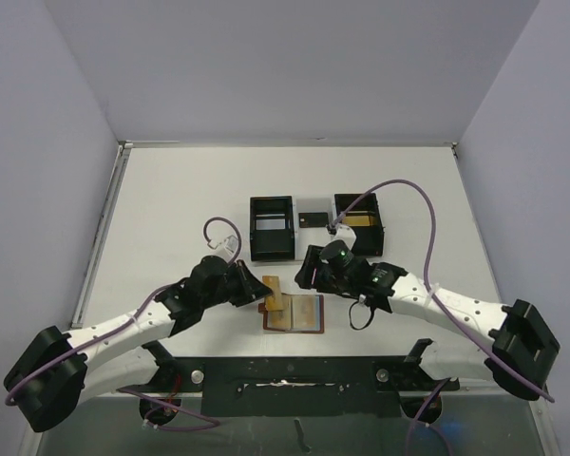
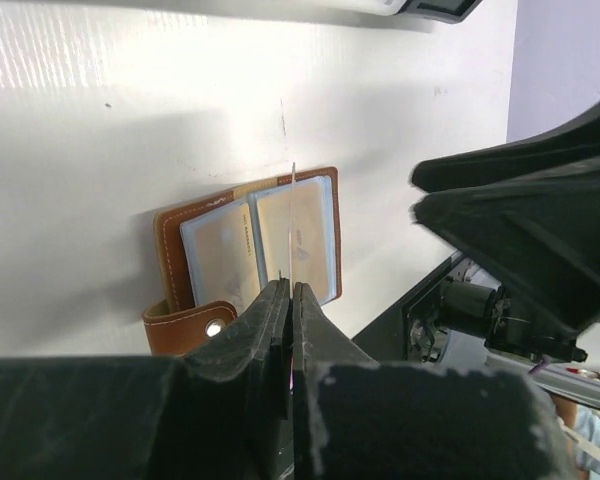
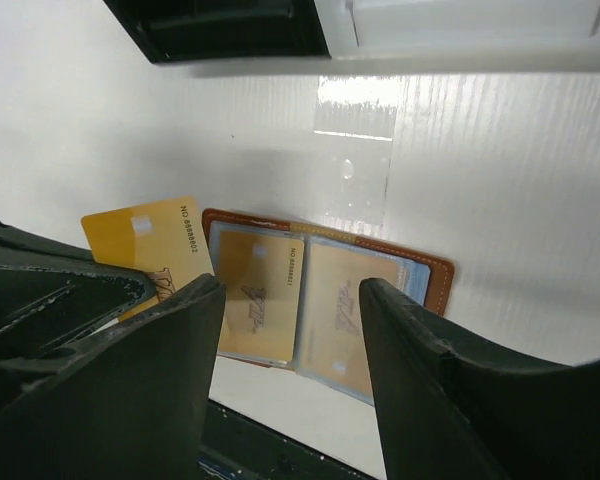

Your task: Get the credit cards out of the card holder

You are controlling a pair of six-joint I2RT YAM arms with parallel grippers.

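The card holder (image 1: 304, 314) lies open on the table near the front edge, with gold-tan credit cards (image 3: 255, 295) in its blue-grey pockets. My left gripper (image 1: 264, 291) is shut on one gold credit card (image 1: 277, 295), held at the holder's left edge. In the left wrist view that card (image 2: 292, 225) shows edge-on between the fingers, above the open holder (image 2: 170, 262). My right gripper (image 1: 309, 273) is open and empty, hovering over the holder (image 3: 435, 276). The held card (image 3: 145, 240) shows at the left of the right wrist view.
A black-and-white three-compartment tray (image 1: 272, 249) stands behind the holder. A small black card (image 1: 312, 218) lies in its middle and a gold card (image 1: 359, 220) in its right compartment. The black base bar (image 1: 294, 372) runs along the front edge.
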